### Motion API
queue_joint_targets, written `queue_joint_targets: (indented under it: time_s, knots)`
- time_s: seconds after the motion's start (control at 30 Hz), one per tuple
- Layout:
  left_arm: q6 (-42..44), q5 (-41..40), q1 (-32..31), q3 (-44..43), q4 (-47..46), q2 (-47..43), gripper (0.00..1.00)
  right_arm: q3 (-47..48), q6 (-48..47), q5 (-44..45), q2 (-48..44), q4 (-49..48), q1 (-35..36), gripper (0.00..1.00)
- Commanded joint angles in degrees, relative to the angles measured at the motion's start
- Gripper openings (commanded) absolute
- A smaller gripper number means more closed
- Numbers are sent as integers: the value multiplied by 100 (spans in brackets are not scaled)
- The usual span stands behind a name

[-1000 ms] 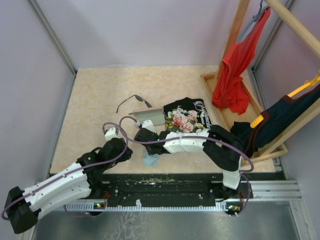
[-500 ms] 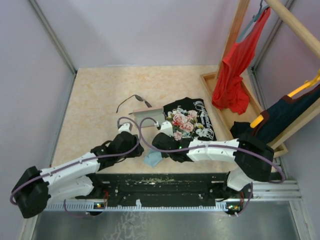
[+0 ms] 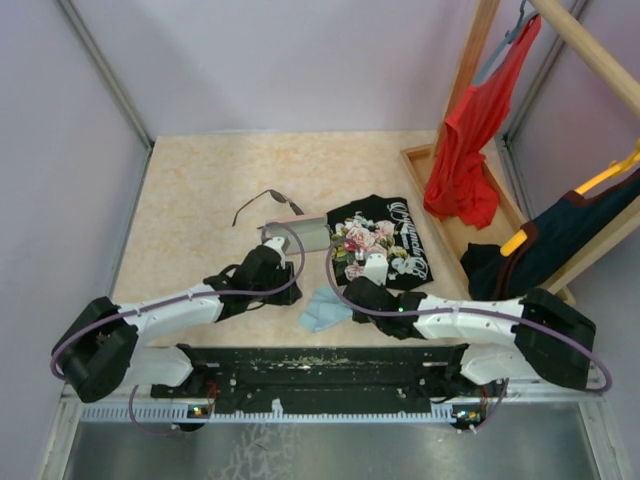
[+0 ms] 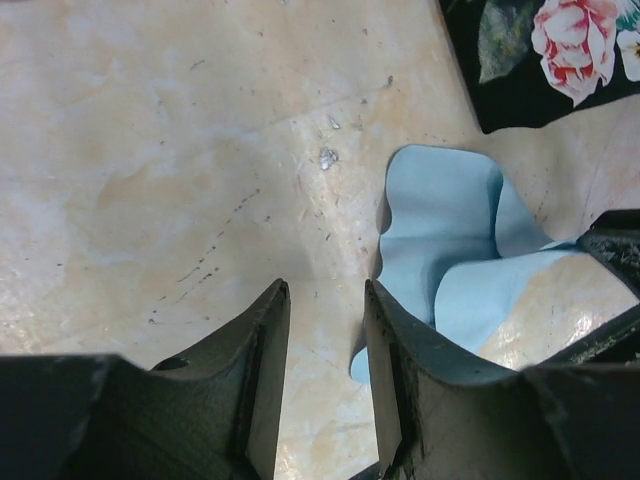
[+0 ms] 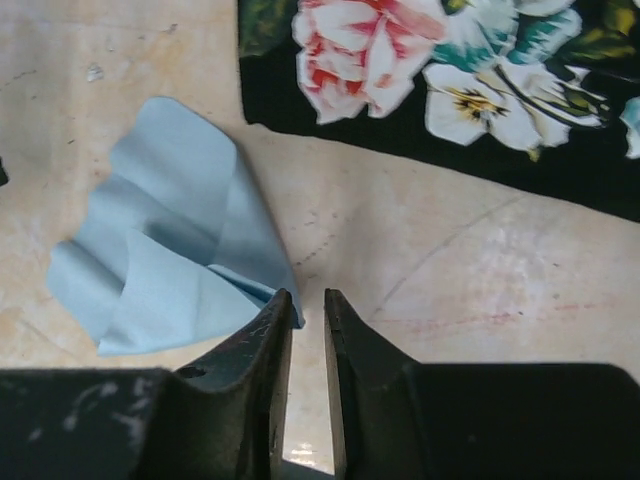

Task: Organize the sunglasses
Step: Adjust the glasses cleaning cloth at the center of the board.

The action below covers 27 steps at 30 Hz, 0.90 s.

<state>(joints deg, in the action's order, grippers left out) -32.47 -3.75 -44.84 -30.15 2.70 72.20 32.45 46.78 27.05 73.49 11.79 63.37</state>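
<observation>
The sunglasses (image 3: 268,203), a thin dark wire pair, lie open on the table behind the pink case (image 3: 298,235), apart from both grippers. The light-blue cloth (image 3: 322,312) lies crumpled near the front edge. In the left wrist view it (image 4: 450,250) lies just right of my left gripper (image 4: 325,290), which is open and empty. My left gripper (image 3: 283,275) is in front of the case. In the right wrist view my right gripper (image 5: 307,297) is narrowly open and empty, with the cloth (image 5: 170,240) touching its left finger. My right gripper (image 3: 358,290) is at the black shirt's near edge.
A black floral T-shirt (image 3: 378,240) lies flat right of the case. A wooden clothes rack (image 3: 470,70) with a red top (image 3: 462,140) and a dark garment (image 3: 560,240) stands at the right. Grey walls close in the left and back sides.
My right arm has drawn back to the right, off the case and cloth. My left arm has reached further toward the case. The cloth now lies uncovered, slightly further right.
</observation>
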Motion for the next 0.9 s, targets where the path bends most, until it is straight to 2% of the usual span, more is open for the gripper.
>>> queue_joint_targets:
  time_s: [0.0,0.17,0.43,0.53,0.7,0.77,0.87]
  knots:
    - [300,456,20,-61,-262,29,42,-359,385,58,-600,-219,-165,23]
    - [461,820,25,-73,-349,57,41,-678,577,70,-1029,85,-280,33]
    - [491,1030,-44,25,-384,29,39,-821,770,53,-1782,740,-367,34]
    - [496,1069,-194,25,-474,-124,38,-913,707,-40,-2179,655,-367,36]
    - [475,866,-279,35,-441,-343,38,-841,-353,-427,-2365,-35,-383,46]
    - [475,789,-272,36,-384,-383,38,-635,-790,-480,-2218,-79,-431,48]
    - [450,648,-278,44,-271,-490,38,-212,-1612,-1034,-1824,-50,-666,49]
